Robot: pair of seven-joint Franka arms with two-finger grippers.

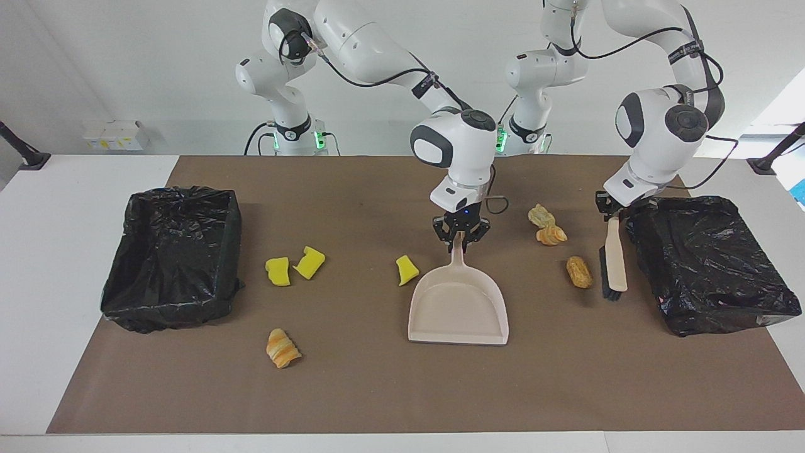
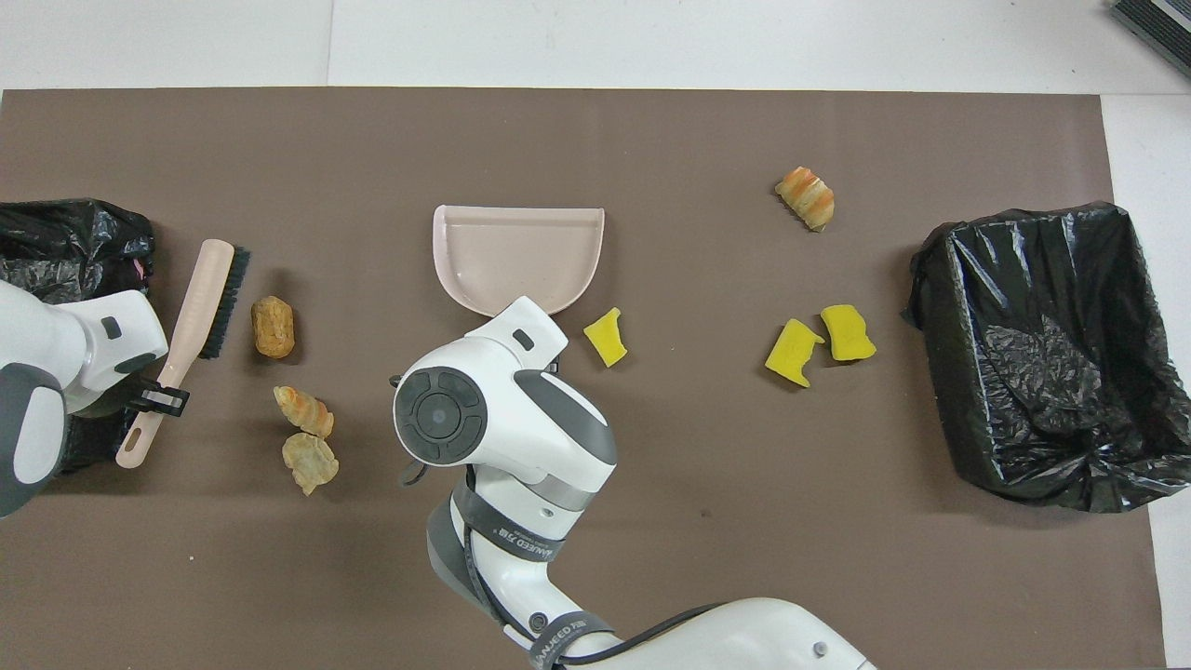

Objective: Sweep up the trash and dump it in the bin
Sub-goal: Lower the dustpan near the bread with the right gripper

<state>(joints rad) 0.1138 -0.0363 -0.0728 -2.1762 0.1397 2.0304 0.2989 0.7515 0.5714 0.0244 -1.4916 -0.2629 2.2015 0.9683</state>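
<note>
The right claw (image 1: 463, 238) is closing on the handle of the beige dustpan (image 1: 458, 308). The dustpan lies flat on the brown mat (image 1: 390, 390) in the middle of the counter (image 1: 56, 264), with its wide mouth pointing away from the robots.

The left claw (image 1: 611, 211) is squeezed shut on the handle of the beige brush (image 1: 613, 261). The brush sits beside the black bin (image 1: 710, 264) at the left arm's end.

The trash is spread out on the mat. One yellow sponge piece (image 1: 407, 269) lies just beside the dustpan. Two more yellow sponge pieces (image 1: 294, 266) touch each other, near the other black bin (image 1: 173, 255) at the right arm's end. A striped pastry lump (image 1: 282, 348) lies farther from the robots than those two. A brown pastry lump (image 1: 579, 272) lies just beside the brush bristles. Two more pastry lumps (image 1: 546, 225) touch each other, nearer to the robots than the brown one.
</note>
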